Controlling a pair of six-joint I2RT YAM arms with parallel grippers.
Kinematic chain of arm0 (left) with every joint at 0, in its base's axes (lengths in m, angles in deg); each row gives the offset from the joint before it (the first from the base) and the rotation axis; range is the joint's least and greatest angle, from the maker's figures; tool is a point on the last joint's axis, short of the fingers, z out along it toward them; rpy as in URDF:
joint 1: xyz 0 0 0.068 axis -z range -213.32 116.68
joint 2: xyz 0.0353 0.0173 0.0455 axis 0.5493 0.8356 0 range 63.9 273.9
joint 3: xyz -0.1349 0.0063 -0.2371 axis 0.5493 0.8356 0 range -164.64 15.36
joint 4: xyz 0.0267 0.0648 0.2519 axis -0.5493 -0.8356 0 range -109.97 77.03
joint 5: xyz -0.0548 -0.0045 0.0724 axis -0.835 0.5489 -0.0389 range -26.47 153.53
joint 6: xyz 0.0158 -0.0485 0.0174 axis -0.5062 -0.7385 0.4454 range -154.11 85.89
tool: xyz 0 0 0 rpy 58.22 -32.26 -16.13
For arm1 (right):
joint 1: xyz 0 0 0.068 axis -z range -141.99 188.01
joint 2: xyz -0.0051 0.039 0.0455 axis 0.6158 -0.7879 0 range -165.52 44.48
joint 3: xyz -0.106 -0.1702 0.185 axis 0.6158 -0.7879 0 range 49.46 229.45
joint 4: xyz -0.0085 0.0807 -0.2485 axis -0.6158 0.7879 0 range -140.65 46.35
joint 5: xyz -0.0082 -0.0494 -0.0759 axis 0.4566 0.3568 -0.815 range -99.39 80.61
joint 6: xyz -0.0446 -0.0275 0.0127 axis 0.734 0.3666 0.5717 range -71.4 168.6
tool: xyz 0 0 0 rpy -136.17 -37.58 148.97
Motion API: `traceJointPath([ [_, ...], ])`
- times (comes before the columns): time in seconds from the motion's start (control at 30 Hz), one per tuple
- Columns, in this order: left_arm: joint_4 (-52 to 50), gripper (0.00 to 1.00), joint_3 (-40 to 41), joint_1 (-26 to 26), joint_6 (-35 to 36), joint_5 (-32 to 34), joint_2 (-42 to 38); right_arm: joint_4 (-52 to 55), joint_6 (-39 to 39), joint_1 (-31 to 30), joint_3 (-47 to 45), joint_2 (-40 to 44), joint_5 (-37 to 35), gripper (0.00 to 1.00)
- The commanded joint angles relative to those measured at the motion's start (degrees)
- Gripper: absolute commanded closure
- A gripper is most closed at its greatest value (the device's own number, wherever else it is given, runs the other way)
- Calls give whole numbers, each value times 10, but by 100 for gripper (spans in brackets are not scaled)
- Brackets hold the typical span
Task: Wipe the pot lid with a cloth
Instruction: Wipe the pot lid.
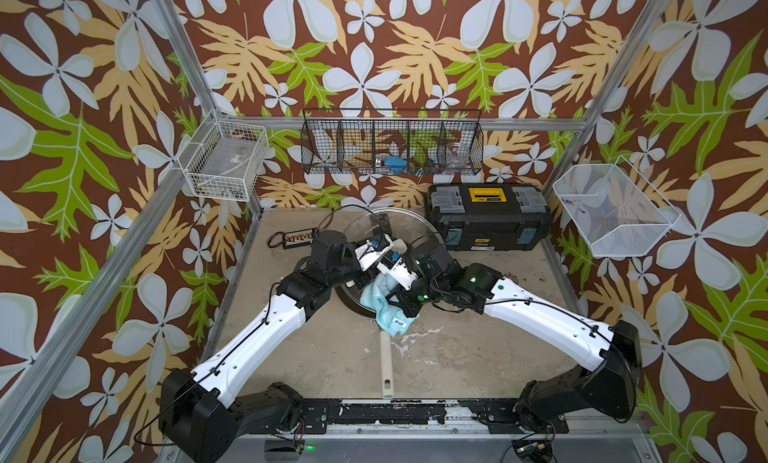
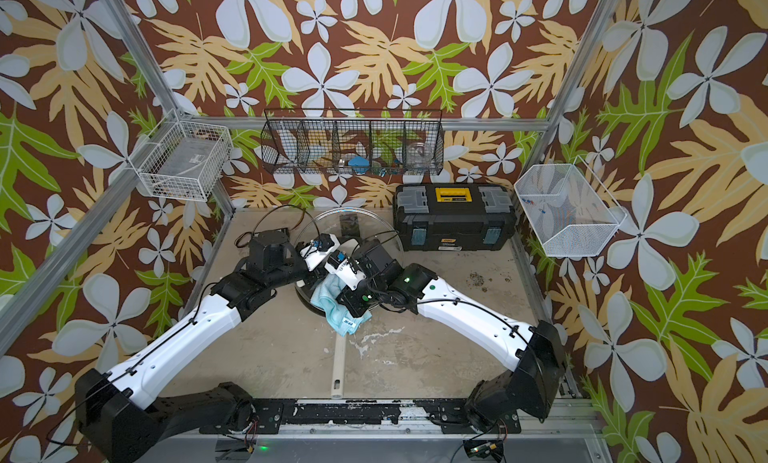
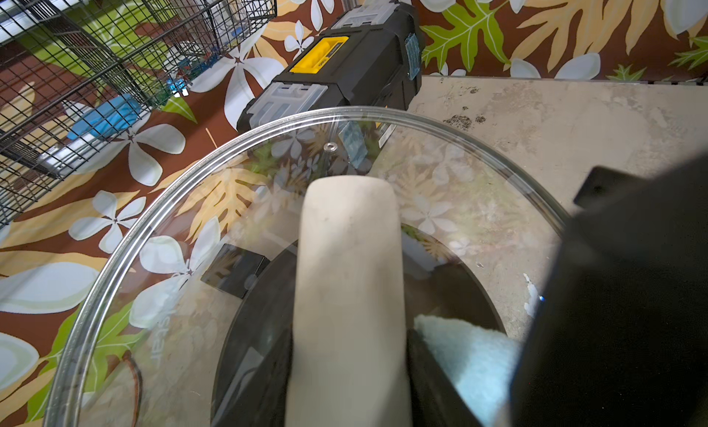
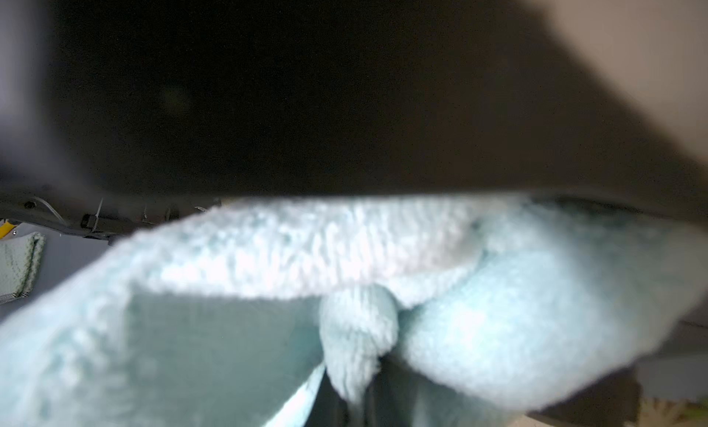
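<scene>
Two claws were shut: the left claw [image 3: 350, 363] was clamped on the pot lid's [image 3: 184, 252] cream handle [image 3: 344, 245], the lid held tilted over the pan [image 1: 353, 304]. The cloth [image 1: 382, 311], pinched in the right claw [image 1: 390, 299], was seen just beside that handle.

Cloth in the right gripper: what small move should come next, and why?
Probably slide the cloth across the pot lid toward its rim. The left gripper is shut on the lid's cream handle, holding it tilted above the pan. The right gripper holds the cloth bunched near that handle, with most of the glass beyond it.
</scene>
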Motion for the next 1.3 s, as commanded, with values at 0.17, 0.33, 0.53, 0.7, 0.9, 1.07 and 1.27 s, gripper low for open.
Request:
traceJointPath([
  [0.17,109,100,-3,1,15,-19,-11,-28,-3,9,-5,13,-27,100],
  [0.33,103,100,-3,1,21,-15,-15,-22,3,39,-14,30,-24,100],
  [0.53,98,100,-5,1,25,-13,-19,-5,21,89,-26,50,-14,100],
  [0.7,91,100,-7,1,29,-14,-24,11,42,141,-28,58,-6,100],
  [0.9,80,100,-10,1,38,-8,-31,41,71,204,-6,59,1,100],
  [1.07,73,100,-15,1,43,-3,-33,58,85,234,20,49,10,100],
  [1.27,73,100,-26,1,30,6,-23,56,77,231,30,36,37,100],
])
